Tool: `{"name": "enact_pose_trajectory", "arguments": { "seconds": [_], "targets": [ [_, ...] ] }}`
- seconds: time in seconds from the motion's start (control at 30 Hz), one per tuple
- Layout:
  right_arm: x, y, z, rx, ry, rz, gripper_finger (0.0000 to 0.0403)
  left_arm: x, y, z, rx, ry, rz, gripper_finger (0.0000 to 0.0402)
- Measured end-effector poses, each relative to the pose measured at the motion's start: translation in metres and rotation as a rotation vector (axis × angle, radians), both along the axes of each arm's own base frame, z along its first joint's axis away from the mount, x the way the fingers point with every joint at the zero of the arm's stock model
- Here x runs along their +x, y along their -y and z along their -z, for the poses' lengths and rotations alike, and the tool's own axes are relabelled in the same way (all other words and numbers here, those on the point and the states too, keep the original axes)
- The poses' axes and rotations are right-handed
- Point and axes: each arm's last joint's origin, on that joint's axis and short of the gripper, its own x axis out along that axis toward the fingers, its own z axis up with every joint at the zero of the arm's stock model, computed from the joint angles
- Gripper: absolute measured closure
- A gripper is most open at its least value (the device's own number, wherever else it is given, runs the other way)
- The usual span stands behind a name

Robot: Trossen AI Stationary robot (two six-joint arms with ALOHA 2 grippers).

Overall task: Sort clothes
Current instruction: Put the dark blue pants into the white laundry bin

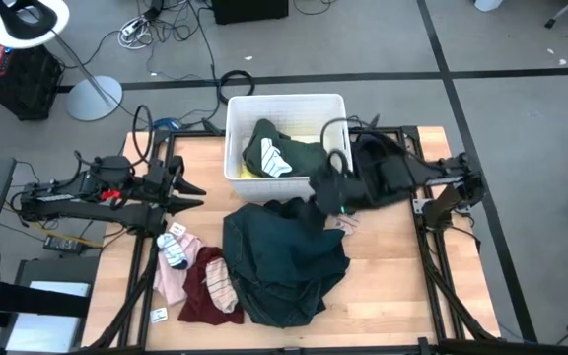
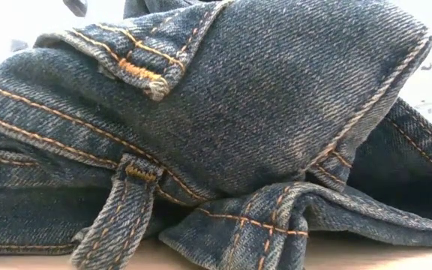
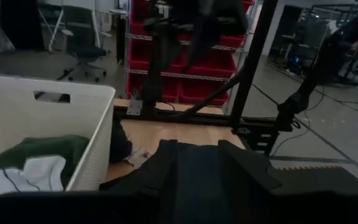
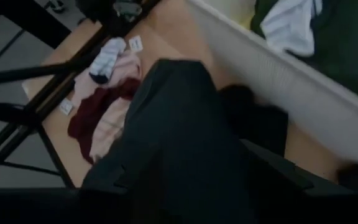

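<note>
Wooden table [image 1: 383, 296] strewn: dark teal garment [image 1: 284, 258] central; maroon, pink pieces at eight o'clock. Right gripper [image 1: 325, 190] part open, empty, beside bin [image 1: 235, 113]. Left gripper [image 1: 190, 187] spread, idle.

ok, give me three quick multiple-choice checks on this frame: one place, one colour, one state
1. Where is the forest green garment?
A. on the floor
B. in the white bin
C. under the left arm

2. What colour is the garment lying against the pink one?
A. maroon
B. orange
C. white

3. What is the left pincer doing?
A. shut on a sock
B. reaching inside the bin
C. open, holding nothing

Key: 1 B, the forest green garment lies inside the white bin. 2 A, the maroon garment touches the pink garment. 3 C, the left pincer is spread at the table's left side, while the right pincer is by the bin.
</note>
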Motion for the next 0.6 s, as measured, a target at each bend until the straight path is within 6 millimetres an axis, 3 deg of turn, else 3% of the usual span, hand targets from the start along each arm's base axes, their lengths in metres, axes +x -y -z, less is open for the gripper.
{"name": "enact_pose_trajectory", "arguments": {
  "seconds": [0.17,0.33,0.6],
  "targets": [
    [-0.007,-0.029,0.012,0.034,-0.016,0.019,0.0198,0.005,0.001,0.004,-0.021,-0.052,0.043,0.0282],
    [-0.017,-0.046,0.016,0.061,-0.050,0.025,0.0198,0.014,0.003,0.007,-0.059,-0.086,0.100,0.0285],
    [-0.046,-0.059,0.025,0.012,-0.222,0.079,0.0210,0.028,0.003,-0.003,-0.057,-0.135,0.116,0.0350]
  ]
}}
